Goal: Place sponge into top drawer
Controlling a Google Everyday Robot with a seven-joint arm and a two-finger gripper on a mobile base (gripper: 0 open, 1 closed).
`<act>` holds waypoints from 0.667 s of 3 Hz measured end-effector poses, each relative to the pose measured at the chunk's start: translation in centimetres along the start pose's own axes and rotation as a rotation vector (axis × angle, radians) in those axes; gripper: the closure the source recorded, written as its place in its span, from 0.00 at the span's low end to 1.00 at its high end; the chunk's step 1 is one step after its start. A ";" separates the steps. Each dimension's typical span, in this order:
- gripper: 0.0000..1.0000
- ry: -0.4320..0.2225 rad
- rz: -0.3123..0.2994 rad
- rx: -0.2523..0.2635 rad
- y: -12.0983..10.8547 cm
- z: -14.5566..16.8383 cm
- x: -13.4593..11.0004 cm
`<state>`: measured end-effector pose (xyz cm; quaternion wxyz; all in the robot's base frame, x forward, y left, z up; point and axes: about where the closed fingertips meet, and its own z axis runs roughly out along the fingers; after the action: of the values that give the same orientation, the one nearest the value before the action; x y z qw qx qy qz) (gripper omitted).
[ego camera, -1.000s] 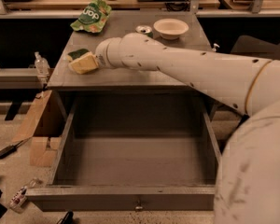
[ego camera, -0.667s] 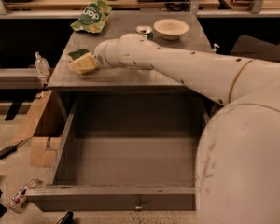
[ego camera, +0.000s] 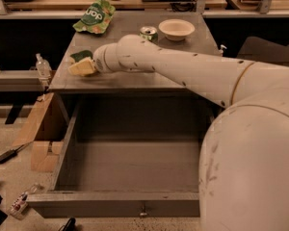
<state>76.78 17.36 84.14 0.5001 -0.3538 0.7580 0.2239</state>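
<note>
The sponge (ego camera: 82, 67), dark green, is at the left edge of the grey table top (ego camera: 135, 78). My gripper (ego camera: 97, 61) is at the end of the white arm, its pale yellow fingers reaching around the sponge; the wrist hides how it meets the sponge. The top drawer (ego camera: 115, 203) is pulled wide open below the table top. Its grey inside is bare, and its small round knob (ego camera: 143, 211) faces the camera.
A green snack bag (ego camera: 92, 17), a soda can (ego camera: 148, 32) and a pale bowl (ego camera: 176, 29) stand at the back of the table top. Wooden blocks (ego camera: 41, 138) and a cable lie on the floor to the left. My arm's bulk (ego camera: 250, 167) fills the lower right.
The wrist and the sponge have hardly moved. The near part of my arm has swung in and covers more of the lower right and of the drawer's right side.
</note>
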 end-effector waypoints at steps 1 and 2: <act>0.42 0.001 -0.001 -0.003 0.2 0.1 0.0; 0.73 0.002 -0.002 -0.007 0.5 0.3 0.0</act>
<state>76.60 17.84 84.01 0.4984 -0.3565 0.7574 0.2258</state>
